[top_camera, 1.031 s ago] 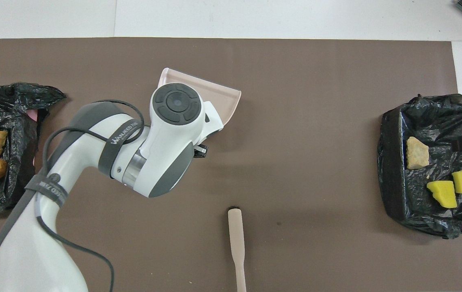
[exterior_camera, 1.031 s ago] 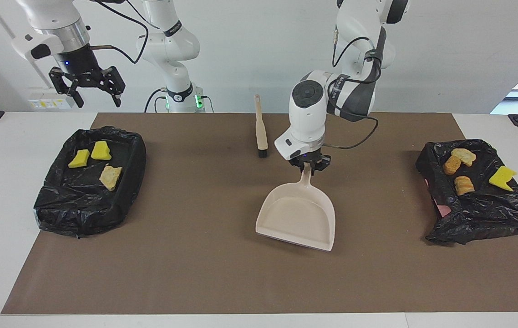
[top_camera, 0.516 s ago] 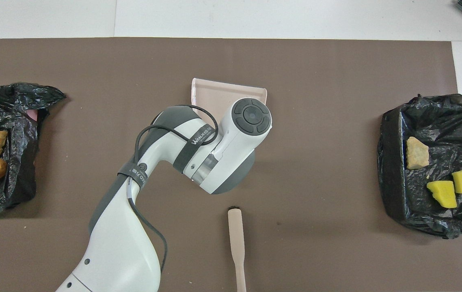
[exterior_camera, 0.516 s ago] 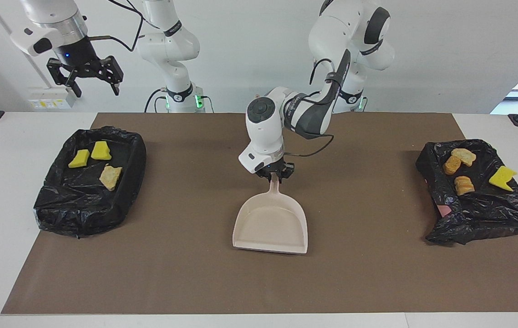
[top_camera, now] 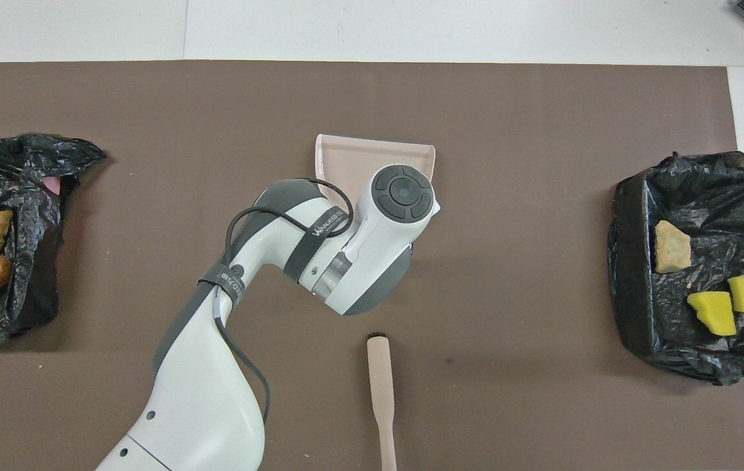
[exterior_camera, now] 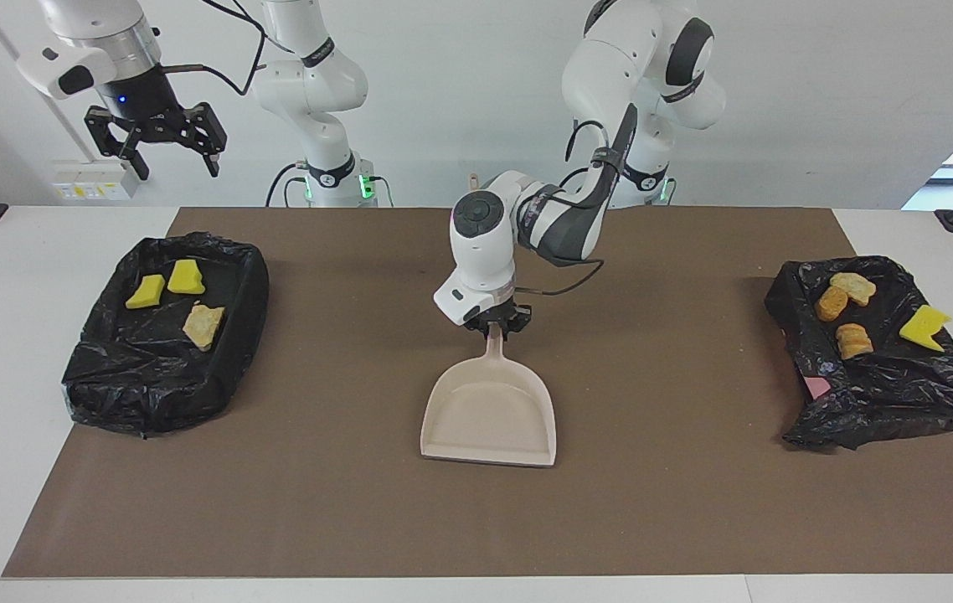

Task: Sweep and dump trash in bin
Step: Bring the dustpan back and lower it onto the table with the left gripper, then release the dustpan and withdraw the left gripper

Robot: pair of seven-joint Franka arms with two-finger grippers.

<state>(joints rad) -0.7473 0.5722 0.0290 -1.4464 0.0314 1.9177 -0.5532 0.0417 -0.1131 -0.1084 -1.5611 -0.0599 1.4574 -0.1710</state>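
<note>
Your left gripper (exterior_camera: 495, 325) is pinched on the handle of the beige dustpan (exterior_camera: 489, 413), which sits mid-table on the brown mat (exterior_camera: 694, 502) with its mouth pointing away from the robots; in the overhead view the arm's wrist covers the handle and only the pan's wide end (top_camera: 352, 154) shows. Your right gripper (exterior_camera: 161, 144) waits raised over the right arm's end of the table with its fingers spread and nothing between them. You have trash in both black-lined bins: two yellow chunks and a tan lump (exterior_camera: 203, 325) lie in the bin (exterior_camera: 150, 377) at the right arm's end, while three brown lumps and a yellow chunk (exterior_camera: 924, 327) lie in the bin (exterior_camera: 895, 394) at the left arm's end. Your brush (top_camera: 380, 392) lies on the mat, nearer the robots than the dustpan
</note>
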